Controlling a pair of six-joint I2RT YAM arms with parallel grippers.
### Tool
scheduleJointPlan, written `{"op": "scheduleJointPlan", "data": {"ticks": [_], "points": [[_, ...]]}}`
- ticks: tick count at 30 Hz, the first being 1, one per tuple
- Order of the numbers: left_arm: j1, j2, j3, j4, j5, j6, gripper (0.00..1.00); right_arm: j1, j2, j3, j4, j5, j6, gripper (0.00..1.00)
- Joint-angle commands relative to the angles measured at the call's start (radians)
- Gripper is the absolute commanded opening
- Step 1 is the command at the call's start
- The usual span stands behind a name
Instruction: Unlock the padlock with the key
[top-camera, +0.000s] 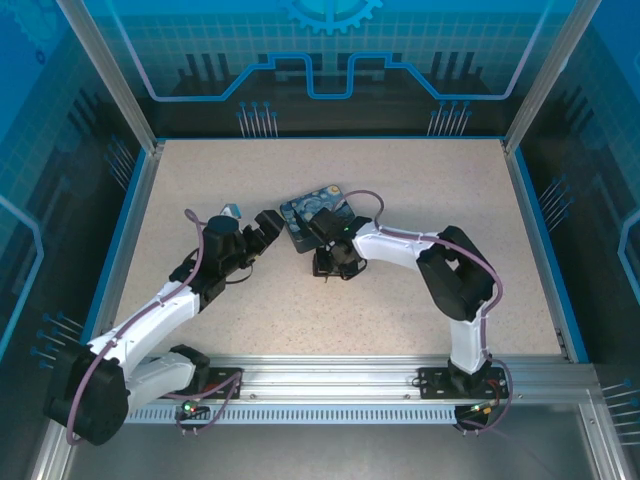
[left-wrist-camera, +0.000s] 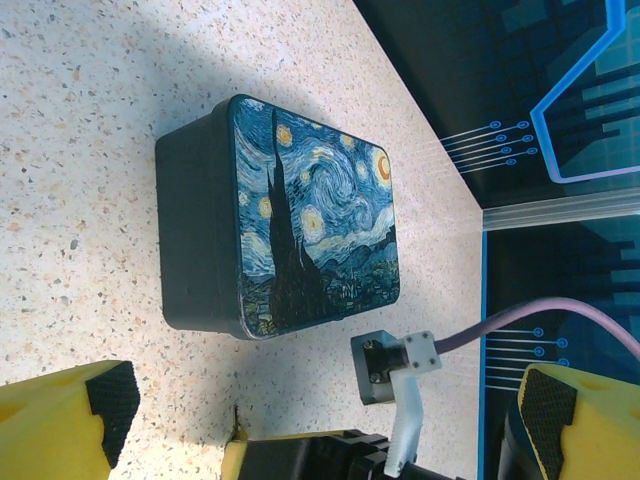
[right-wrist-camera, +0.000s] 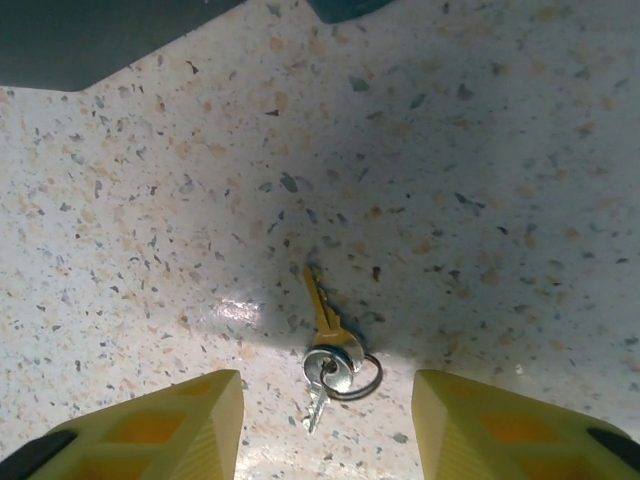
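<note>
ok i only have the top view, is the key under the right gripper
Observer: Yes. The right wrist view shows the key flat on the table, between the open fingertips of the right gripper and touching neither.
Operator: just the one key
Observer: No, a ring ties it to a smaller silver key.
Operator: and the left gripper
Observer: The left gripper is wide open, holds nothing and points at the box.
</note>
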Motion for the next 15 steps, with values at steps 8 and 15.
{"op": "scheduleJointPlan", "data": {"ticks": [8,15], "points": [[0.024,0.027,-0.030,0.049,0.070,-0.045,0.99,0.055,0.114,0.108,-0.136,0.106,0.000,0.40],[0.029,0.036,-0.034,0.074,0.096,-0.052,0.99,0.063,0.155,0.121,-0.158,0.149,0.003,0.33]]}}
